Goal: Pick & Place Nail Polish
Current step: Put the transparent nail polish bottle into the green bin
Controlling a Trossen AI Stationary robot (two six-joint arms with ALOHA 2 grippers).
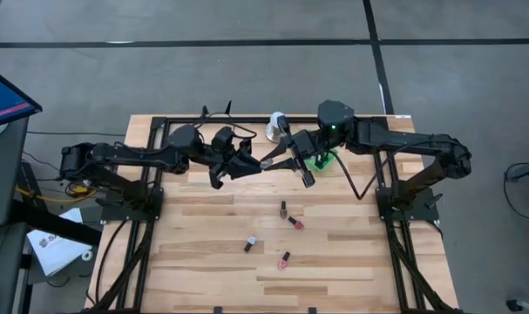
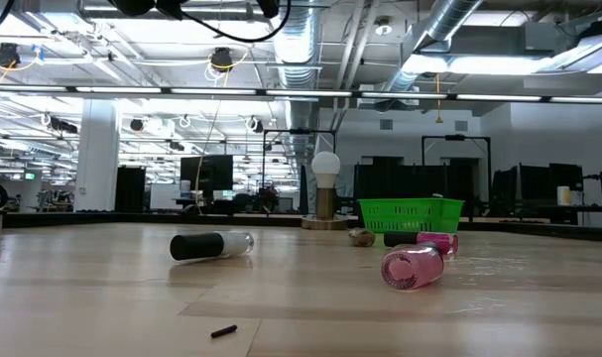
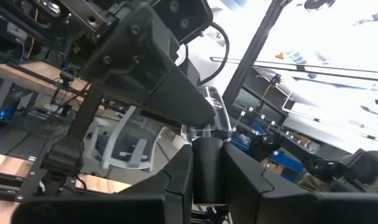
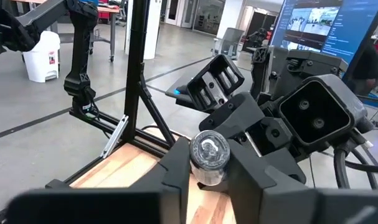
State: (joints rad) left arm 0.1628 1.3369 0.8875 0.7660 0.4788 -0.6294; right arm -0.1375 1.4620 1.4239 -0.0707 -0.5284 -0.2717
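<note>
- Both arms meet above the far half of the bench (image 1: 203,262), gripper to gripper, near the middle of its far edge.
- The left gripper (image 1: 251,166) is clenched on one nail polish bottle (image 3: 207,146): its wrist view shows a dark cap pinched between the two fingers (image 3: 176,180) and a clear body sticking out beyond them.
- The right gripper (image 1: 277,159) is clenched on the same bottle, whose round clear end (image 4: 208,151) shows between its fingers (image 4: 176,177) in its own wrist view (the other arm's gripper sits just behind it there).
- Four more nail polish bottles lie loose on the bench in the high view: a dark one (image 1: 283,208) near the middle, a pink one (image 1: 295,223) just beside it, a dark-capped one (image 1: 249,245) toward the near edge, and another pink one (image 1: 285,259) closer still to that edge.
- In the low view a pink bottle (image 2: 413,267) and a clear bottle with a black cap (image 2: 212,245) lie on their sides.
- One green basket (image 1: 321,160) stands by the far edge, under the right arm.
- One white-domed lamp (image 1: 275,126) stands at the far edge, beside the basket.
</note>
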